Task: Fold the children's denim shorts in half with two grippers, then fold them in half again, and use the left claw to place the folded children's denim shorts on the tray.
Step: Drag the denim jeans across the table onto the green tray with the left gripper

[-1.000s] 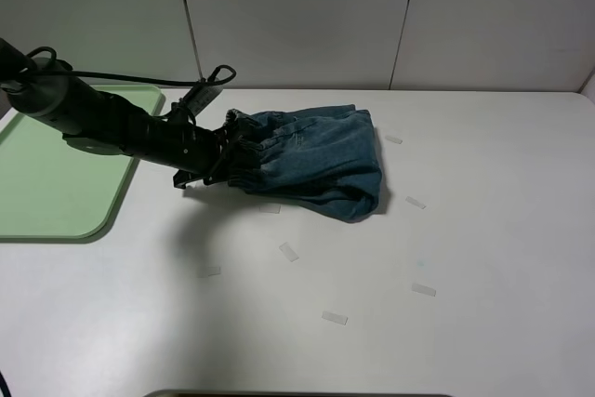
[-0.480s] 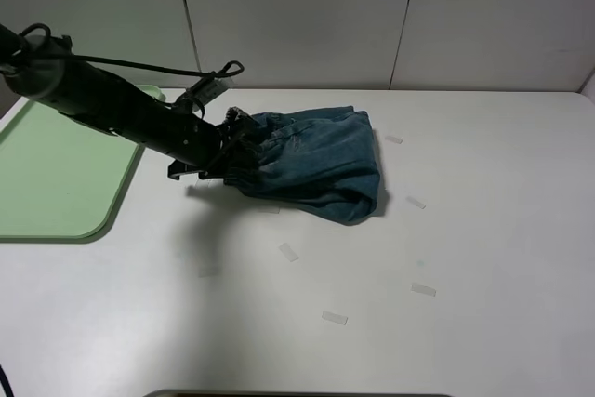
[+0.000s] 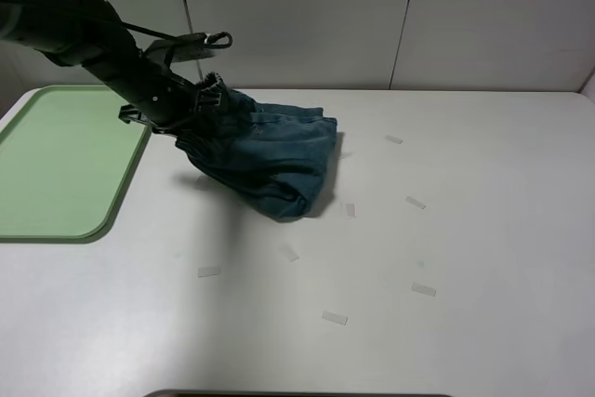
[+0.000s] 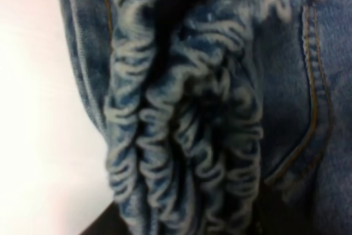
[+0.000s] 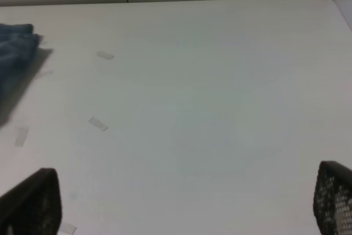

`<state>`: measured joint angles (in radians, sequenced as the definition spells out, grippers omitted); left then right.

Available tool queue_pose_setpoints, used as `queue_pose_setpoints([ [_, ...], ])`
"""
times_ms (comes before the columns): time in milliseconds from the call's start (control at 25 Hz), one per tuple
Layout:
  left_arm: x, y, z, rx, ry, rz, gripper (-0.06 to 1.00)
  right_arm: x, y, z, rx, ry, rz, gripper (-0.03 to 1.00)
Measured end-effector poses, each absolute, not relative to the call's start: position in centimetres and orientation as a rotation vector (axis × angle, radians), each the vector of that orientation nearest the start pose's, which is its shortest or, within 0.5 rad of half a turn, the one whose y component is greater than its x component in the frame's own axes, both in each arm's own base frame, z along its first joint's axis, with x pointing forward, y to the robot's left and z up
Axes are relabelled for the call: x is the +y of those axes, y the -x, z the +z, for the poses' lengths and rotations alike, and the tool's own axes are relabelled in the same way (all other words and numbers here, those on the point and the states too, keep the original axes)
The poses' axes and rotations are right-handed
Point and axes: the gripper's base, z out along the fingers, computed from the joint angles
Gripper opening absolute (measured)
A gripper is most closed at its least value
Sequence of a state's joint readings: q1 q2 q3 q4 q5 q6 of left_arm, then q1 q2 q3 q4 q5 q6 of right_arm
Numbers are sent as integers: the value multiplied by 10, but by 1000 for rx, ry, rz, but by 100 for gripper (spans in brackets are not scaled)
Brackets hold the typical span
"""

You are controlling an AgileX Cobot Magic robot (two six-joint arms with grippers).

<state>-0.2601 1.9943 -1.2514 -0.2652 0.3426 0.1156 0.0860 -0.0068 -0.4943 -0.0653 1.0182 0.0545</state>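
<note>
Nearest, along the lower edge of the exterior high view, the white tabletop (image 3: 446, 341) is dotted with small pale tape strips (image 3: 334, 318), none of them touched by anything. Around the middle of the frame, slightly left, the folded bundle of faded blue denim children's shorts (image 3: 270, 160) is seen hanging from its gathered elastic waistband (image 4: 181, 136), its lowest fold low over the table or just brushing it; which cannot be told. Further back, at upper left, the black two-pronged left claw (image 3: 197, 99) is clenched on that waistband, the bunched elastic filling the left wrist view. At far left the large flat pale-green plastic tray (image 3: 56, 160) lies beside the bundle, and no part of the shorts is on it yet.

The right gripper (image 5: 181, 202) is outside the exterior view; in its own wrist view its two dark fingertips (image 5: 33, 202) are spread wide apart over bare table, holding nothing.

Several risks are judged from here. The bundle is gripped at one edge only, so the loose folds could be shaken open in transit. The trailing lower fold could be caught on the tray's raised rim and dragged out of shape. A release made too early would leave the shorts straddling the rim, partly on the table.
</note>
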Motion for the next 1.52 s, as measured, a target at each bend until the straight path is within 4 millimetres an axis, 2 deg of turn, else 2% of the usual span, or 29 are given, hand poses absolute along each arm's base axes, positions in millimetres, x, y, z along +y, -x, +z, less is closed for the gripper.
queue_pose_setpoints([
  [280,-89,-405,176,2558,-339,66,30,-5,3,279,1999,30,13,69],
  [600,-68,-408,189,2564,-526,411,30,-5,3,279,1999,30,13,69],
  [800,-54,-410,199,2567,-547,605,30,-5,3,279,1999,30,13,69],
  [1040,-29,-409,203,2605,-491,752,30,-5,3,279,1999,30,13,69],
  [1280,6,-407,203,2660,-353,801,30,-5,3,279,1999,30,13,69],
  [1520,28,-409,205,2641,-255,847,30,-5,3,279,1999,30,13,69],
])
